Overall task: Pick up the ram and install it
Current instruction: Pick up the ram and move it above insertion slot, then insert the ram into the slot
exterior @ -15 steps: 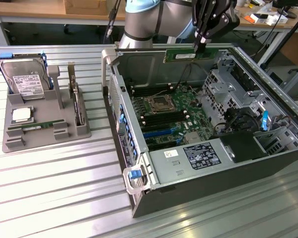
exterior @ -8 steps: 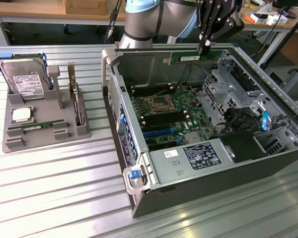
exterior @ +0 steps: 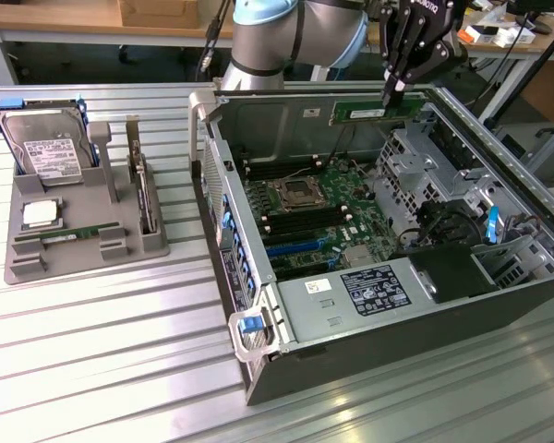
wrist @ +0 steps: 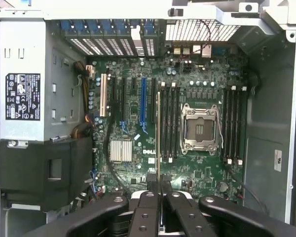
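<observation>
The ram (exterior: 360, 112), a thin green stick with a white label, hangs level over the inside of the open computer case (exterior: 499, 305). My gripper (exterior: 389, 94) is shut on the stick near its middle. In the wrist view the ram (wrist: 158, 143) shows edge-on as a thin line rising from between my black fingers (wrist: 148, 197), where the gripper (wrist: 159, 190) clamps it. It lines up over the black memory slots (wrist: 168, 123) beside the empty processor socket (wrist: 201, 129) on the green motherboard (exterior: 328, 235). The stick is clear of the board.
A grey tray (exterior: 148, 242) at the exterior view's left holds a silver hard drive (exterior: 44, 148), a square silver chip (exterior: 40, 214) and another green stick (exterior: 69, 234). Inside the case sit a power supply (exterior: 369, 291) and drive cages (exterior: 425, 157). Ribbed metal table (exterior: 102, 360) lies around.
</observation>
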You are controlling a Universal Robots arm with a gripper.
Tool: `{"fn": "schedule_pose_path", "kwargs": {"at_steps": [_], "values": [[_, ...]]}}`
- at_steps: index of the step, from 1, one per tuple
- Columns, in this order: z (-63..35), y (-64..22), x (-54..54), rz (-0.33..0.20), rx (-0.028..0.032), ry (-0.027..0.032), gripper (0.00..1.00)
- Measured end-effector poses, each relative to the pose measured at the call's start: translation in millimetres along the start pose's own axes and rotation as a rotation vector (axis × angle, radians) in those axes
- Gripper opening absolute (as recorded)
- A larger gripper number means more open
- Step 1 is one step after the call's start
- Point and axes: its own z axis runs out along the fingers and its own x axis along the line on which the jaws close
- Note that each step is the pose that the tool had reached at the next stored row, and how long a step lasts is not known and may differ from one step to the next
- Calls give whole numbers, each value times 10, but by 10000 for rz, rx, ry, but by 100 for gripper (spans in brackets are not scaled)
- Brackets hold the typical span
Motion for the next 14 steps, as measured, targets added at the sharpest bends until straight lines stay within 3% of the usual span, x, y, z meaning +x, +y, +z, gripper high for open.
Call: {"fn": "schedule_pose_path", "kwargs": {"at_steps": [6,14], "values": [[54,-150,0,-1,0,6,12],[59,-150,0,0,0,4,12]]}}
